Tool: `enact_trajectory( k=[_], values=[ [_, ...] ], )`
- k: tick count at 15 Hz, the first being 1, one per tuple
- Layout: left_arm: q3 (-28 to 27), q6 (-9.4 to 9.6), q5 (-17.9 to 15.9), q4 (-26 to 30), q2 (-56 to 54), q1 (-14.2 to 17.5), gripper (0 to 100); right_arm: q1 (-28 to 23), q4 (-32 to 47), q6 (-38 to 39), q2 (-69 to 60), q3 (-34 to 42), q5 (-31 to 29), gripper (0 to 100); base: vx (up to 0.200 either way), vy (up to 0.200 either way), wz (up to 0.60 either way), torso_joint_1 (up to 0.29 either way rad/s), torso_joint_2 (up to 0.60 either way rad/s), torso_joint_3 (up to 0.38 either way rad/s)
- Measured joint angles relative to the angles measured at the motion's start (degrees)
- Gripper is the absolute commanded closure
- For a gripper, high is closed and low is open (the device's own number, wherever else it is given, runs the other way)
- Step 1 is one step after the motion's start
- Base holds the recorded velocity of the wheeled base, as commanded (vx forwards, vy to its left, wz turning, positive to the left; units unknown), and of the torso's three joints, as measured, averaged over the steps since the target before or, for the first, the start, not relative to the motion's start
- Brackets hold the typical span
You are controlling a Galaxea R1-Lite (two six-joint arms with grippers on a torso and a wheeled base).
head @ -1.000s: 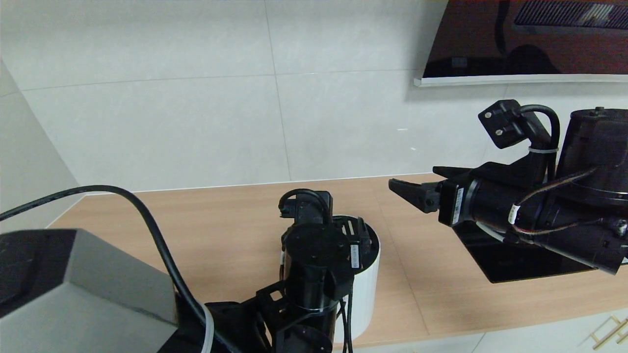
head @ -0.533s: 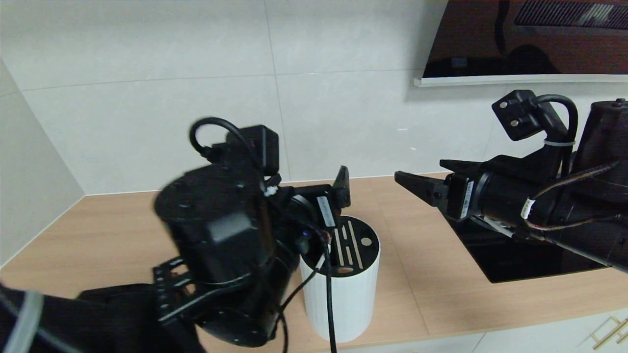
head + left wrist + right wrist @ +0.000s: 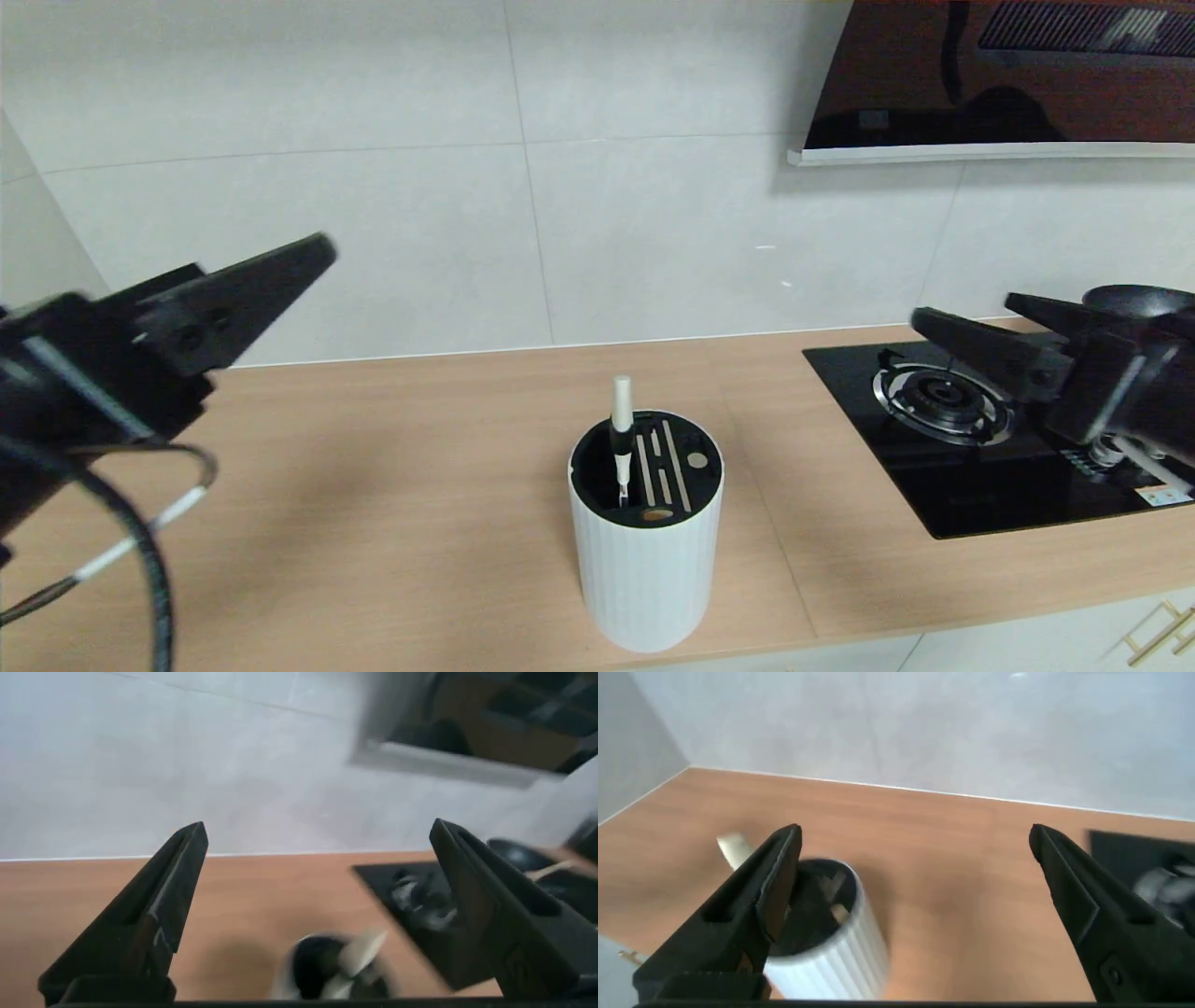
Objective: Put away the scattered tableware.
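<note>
Left end effector (image 3: 318, 831): jaws wide apart, empty, raised over the desk (image 3: 420, 485). Right end effector (image 3: 966, 315): likewise spread and empty, above the hob (image 3: 943, 403). Holder (image 3: 646, 560): white ribbed cylinder, upright on the desk, lower than both end effectors and between them. Utensil (image 3: 621, 399): slim, white handle, standing in a slot on the holder's side toward the left end effector. Handling, judged: light, stiff, smooth; grip the bare handle above the rim; the tall holder may tip if knocked
</note>
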Motion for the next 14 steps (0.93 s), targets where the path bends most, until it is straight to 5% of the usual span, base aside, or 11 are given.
enact_trajectory(
  k=[4, 8, 11, 14],
  values=[
    [4.6, 0.79, -4.7, 20.1, -21.0, 11.3, 0, -9.0, 4.3, 0.0, -18.6, 10.8, 0.1, 0, 0.000, 0.000, 0.00, 0.000, 0.00, 0.000],
    [5.4, 3.28, -8.2, 35.7, -39.2, 22.0, 0, -15.8, 22.4, -1.6, -40.0, 13.1, 0.2, 0, 0.000, 0.000, 0.00, 0.000, 0.00, 0.000],
    [6.0, 7.06, -8.4, 40.9, -48.8, 27.9, 0, -20.8, 34.4, -3.2, -52.8, 12.9, 0.2, 0, 0.000, 0.000, 0.00, 0.000, 0.00, 0.000],
    [7.4, 7.28, -7.6, 40.9, -52.7, 33.2, 0, -27.3, 36.5, -3.5, -59.5, 15.1, 0.3, 0, 0.000, 0.000, 0.00, 0.000, 0.00, 0.000]
  ],
)
